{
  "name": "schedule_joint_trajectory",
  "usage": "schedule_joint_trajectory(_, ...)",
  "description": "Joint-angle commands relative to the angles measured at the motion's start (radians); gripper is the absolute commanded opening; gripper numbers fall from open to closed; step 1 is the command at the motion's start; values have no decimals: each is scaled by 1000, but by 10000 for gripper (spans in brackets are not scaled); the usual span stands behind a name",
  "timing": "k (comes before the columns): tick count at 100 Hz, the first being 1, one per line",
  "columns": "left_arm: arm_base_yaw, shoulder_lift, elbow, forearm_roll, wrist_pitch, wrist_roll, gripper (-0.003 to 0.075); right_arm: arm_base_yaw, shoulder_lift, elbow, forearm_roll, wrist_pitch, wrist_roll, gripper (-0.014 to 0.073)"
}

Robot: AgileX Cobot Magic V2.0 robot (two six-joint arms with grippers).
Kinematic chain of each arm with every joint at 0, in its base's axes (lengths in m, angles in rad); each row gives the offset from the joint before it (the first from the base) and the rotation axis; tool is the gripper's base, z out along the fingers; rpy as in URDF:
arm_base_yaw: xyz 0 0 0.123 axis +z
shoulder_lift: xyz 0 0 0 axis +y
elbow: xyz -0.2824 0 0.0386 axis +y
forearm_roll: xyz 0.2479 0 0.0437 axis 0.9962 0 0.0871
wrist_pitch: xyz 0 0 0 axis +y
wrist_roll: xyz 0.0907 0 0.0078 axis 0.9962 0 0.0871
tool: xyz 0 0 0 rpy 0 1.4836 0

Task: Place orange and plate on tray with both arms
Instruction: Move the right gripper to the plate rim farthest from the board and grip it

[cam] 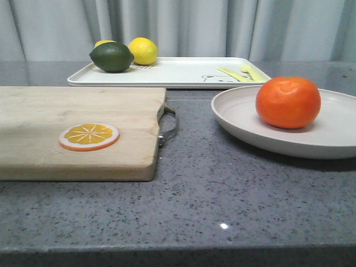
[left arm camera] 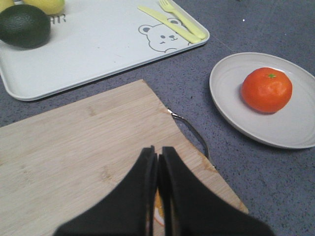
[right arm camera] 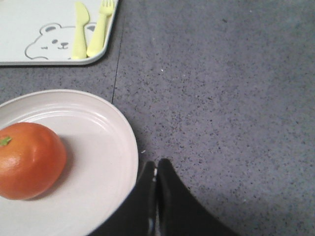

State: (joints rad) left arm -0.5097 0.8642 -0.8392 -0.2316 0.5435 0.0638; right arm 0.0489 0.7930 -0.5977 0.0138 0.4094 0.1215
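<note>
The orange (cam: 288,102) sits on the off-white plate (cam: 245,125) at the right of the grey counter; both also show in the left wrist view, orange (left arm camera: 266,89) and plate (left arm camera: 231,105), and in the right wrist view, orange (right arm camera: 29,160) and plate (right arm camera: 106,147). The white tray (cam: 178,72) with a bear drawing lies at the back. My left gripper (left arm camera: 157,153) is shut and empty above the cutting board. My right gripper (right arm camera: 156,167) is shut and empty, just beside the plate's rim. Neither gripper shows in the front view.
A wooden cutting board (cam: 61,117) with a metal handle (cam: 169,125) lies at the left, an orange slice disc (cam: 89,136) on it. On the tray are a dark green fruit (cam: 112,57), two lemons (cam: 143,50), and a yellow knife and fork (cam: 242,73).
</note>
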Motion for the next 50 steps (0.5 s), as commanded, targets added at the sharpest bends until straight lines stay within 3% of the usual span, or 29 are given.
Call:
schedule_joint_trajectory(1,9,-91,43,-10,-95,2,-19,1,43,-70,-7,12,0,-60)
schedule_joint_trajectory(12,9,-194,125,-10,-103,2,-19,1,106,-126,-7,92,-1,-50)
schedule_joint_trajectory(22,9,-271,185,-10,-103,-6,-19,1,169,-176,-7,148,-13,22)
schedule_joint_trajectory(41,9,-359,266,-10,-103,-30,-19,1,269,-274,38,214,-16,332)
schedule_joint_trajectory(50,9,-369,281,-10,-101,-30,-19,1,317,-328,75,262,-16,400)
